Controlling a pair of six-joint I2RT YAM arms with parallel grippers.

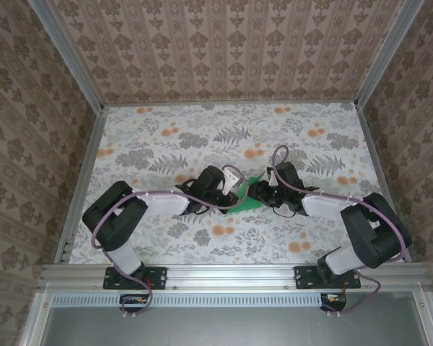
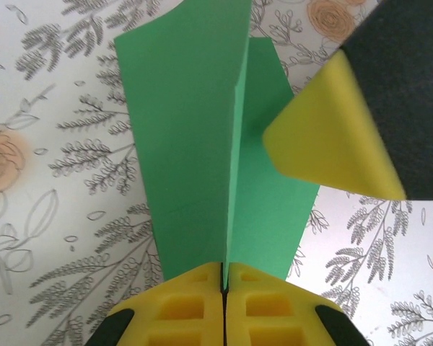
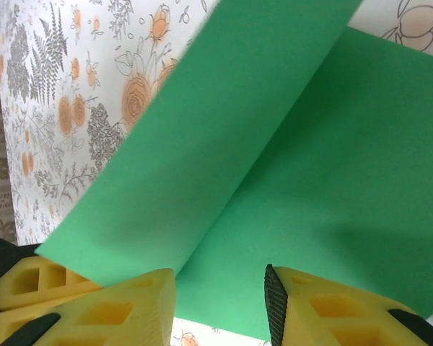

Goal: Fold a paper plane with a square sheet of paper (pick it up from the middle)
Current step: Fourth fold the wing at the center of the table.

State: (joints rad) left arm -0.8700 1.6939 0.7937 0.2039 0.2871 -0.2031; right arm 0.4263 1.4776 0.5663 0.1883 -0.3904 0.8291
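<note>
Left claw [image 2: 224,280] pinches green paper [image 2: 187,144] over floral cloth [image 2: 50,216], patterned walls [image 1: 231,43] around

You look onto brown damask-papered walls [image 1: 224,43] closing three sides of your desk [image 1: 202,245]. A pale cloth [image 1: 166,137] of grey leaves and orange flowers covers it, aluminium rails [image 1: 231,272] edging it, evenly lit.

No legible text or labels

The green paper [image 2: 187,144] looks smooth and matt.
</note>
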